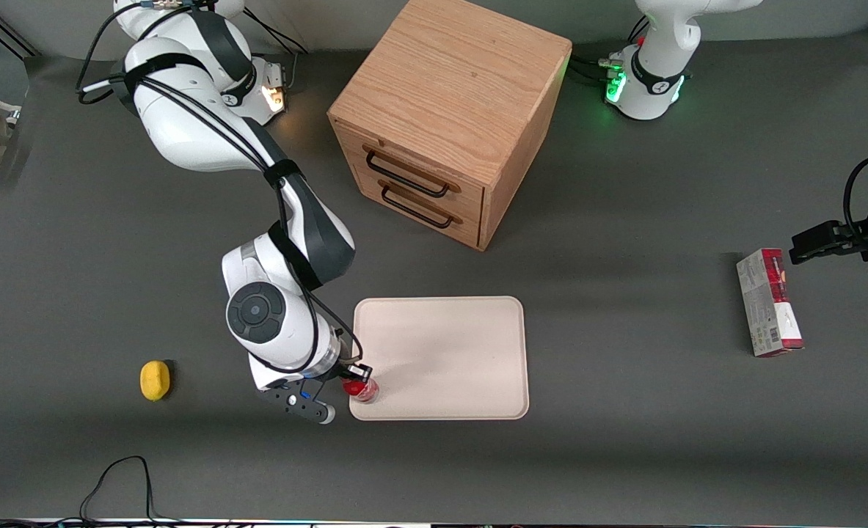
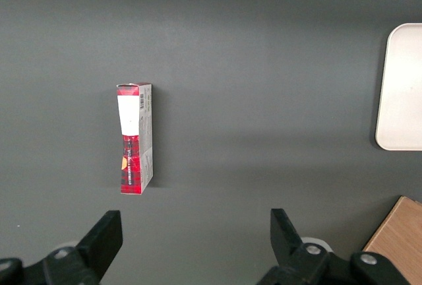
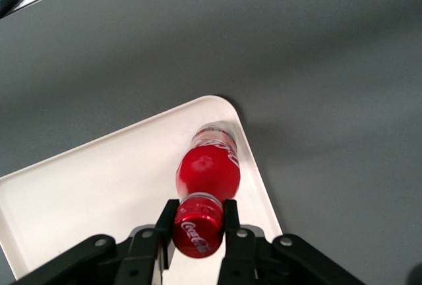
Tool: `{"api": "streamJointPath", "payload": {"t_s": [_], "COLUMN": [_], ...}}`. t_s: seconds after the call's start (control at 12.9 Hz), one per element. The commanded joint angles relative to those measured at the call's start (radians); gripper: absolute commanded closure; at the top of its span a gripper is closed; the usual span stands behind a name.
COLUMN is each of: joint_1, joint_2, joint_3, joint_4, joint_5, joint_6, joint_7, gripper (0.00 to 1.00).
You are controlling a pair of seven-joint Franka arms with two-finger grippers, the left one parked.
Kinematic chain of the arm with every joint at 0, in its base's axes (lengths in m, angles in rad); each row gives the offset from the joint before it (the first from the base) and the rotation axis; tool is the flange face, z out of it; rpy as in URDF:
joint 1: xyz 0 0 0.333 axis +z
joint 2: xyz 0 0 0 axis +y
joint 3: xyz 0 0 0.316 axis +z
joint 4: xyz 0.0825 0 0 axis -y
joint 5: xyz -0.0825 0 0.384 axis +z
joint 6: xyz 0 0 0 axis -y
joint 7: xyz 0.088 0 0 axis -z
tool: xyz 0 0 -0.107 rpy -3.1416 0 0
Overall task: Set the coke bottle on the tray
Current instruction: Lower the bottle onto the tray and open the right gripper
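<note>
The coke bottle (image 1: pixel 364 389) is a small red bottle with a red cap. It stands upright on the corner of the cream-white tray (image 1: pixel 448 345) nearest the front camera, toward the working arm's end. My gripper (image 1: pixel 354 378) is above it, shut on the bottle's cap. In the right wrist view the gripper (image 3: pixel 198 222) has a finger on each side of the cap, and the bottle (image 3: pixel 208 169) has its clear base down inside the tray's (image 3: pixel 99 186) rounded corner.
A wooden two-drawer cabinet (image 1: pixel 448 117) stands farther from the front camera than the tray. A yellow lemon-like object (image 1: pixel 155 380) lies toward the working arm's end. A red-and-white carton (image 1: pixel 769 302) lies toward the parked arm's end and also shows in the left wrist view (image 2: pixel 135 138).
</note>
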Motion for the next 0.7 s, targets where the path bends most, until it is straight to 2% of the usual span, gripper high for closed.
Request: {"api": "streamJointPath", "payload": {"t_s": [0.0,0.08,0.62], "joint_1": [0.009,0.009,0.009], "joint_2": [0.013,0.013,0.013], "joint_3": [0.0,0.001,0.0], "joint_4": [0.04,0.038,0.038], "joint_5": [-0.03,-0.03,-0.03], "joint_6": [-0.005,-0.001,-0.002], "joint_7": [0.033,0.036,0.047], "gripper": [0.1,0.02,0.0]}}
